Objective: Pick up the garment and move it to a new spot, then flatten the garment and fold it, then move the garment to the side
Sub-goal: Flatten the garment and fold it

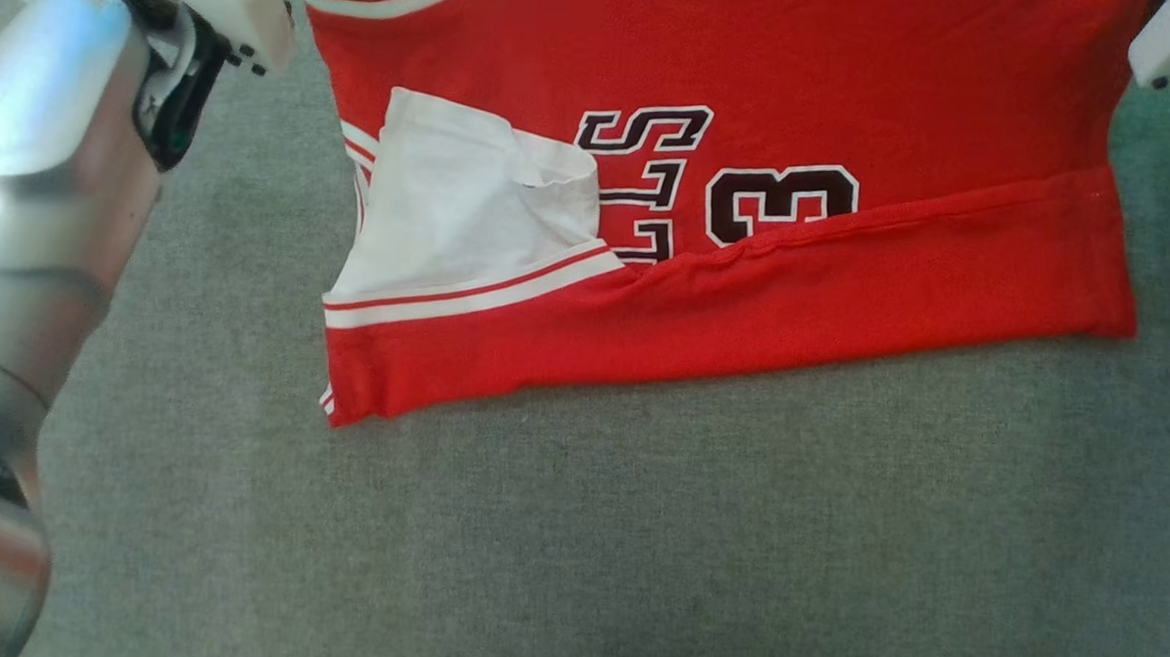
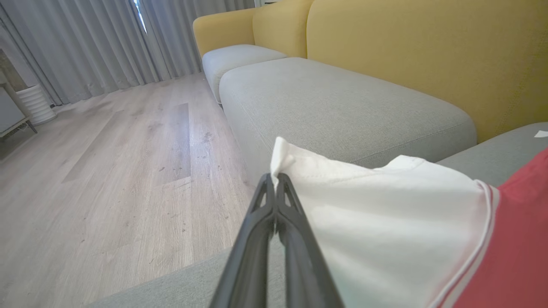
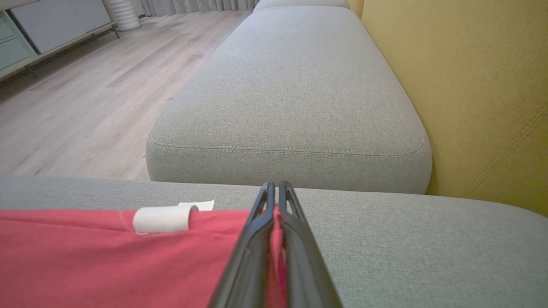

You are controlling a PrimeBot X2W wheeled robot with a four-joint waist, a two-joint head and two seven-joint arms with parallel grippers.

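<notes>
A red jersey (image 1: 859, 73) with white sleeves lay partly folded, lettering up, across a grey fabric sofa seat (image 1: 634, 531) set against a yellow backrest (image 2: 406, 51).

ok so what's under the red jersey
The jersey lies on the grey sofa cushion, which shows around its near edge. The cushion beneath it is covered, and the folded-up red band hides the lower part of the dark lettering.

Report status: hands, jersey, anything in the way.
Left hand shut on jersey, at white sleeve. Right hand shut on its red edge. Jersey part-folded on grey sofa cushion. Nothing blocking in sight.
</notes>
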